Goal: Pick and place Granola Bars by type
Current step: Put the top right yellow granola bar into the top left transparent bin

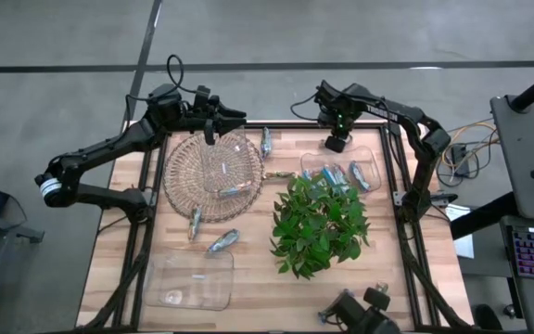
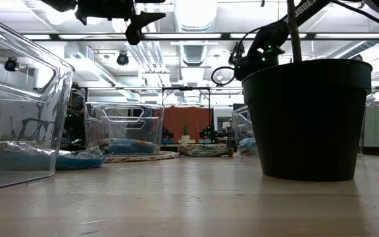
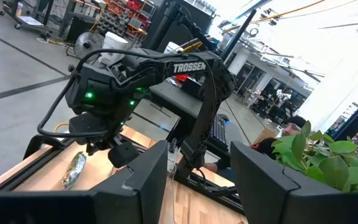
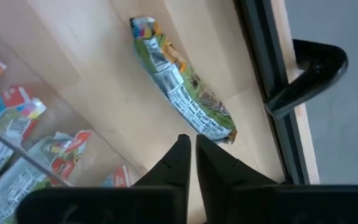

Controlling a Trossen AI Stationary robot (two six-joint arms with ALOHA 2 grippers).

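Several foil-wrapped granola bars show. A multicoloured one (image 4: 182, 87) lies flat on the wood between the right clear bin and the table's far rail. My right gripper (image 4: 189, 144) hovers shut just above its end, near the far edge (image 1: 336, 139). Another bar (image 1: 266, 141) lies by the far edge. A further bar (image 1: 235, 188) rests in a clear bin on the round woven mat, and three more lie on the table. More bars (image 1: 346, 173) sit in the right bin (image 1: 371, 153). My left gripper (image 1: 213, 125) hangs open over the mat's far rim.
A leafy plant (image 1: 318, 223) in a black pot (image 2: 308, 118) stands right of centre, close to the right bin. A third clear bin (image 1: 191, 278) sits near the near-left corner. Black frame rails run along the table's edges (image 4: 266, 74).
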